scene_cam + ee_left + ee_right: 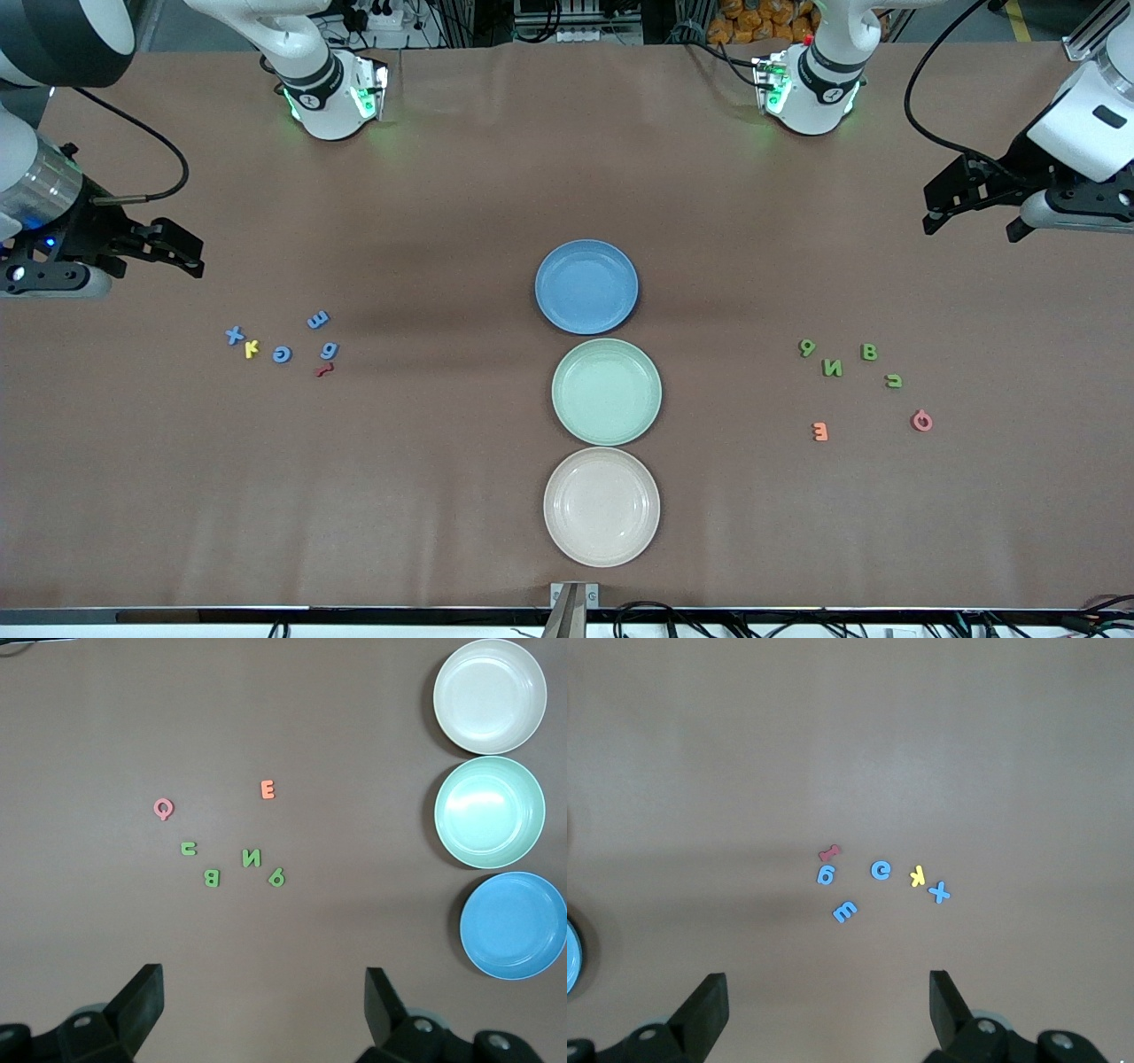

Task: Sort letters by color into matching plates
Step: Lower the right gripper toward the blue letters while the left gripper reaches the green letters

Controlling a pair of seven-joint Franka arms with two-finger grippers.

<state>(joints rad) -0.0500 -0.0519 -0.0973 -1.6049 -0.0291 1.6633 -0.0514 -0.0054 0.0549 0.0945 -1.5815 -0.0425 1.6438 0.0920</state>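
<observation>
While plates (pixel 586 287) line up toward camera, letters (pixel 282 354) scattered flat

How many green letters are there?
4, all in the cluster toward the left arm's end of the table: the green 9, green N, green B and a small hooked green letter. None look hidden.
</observation>
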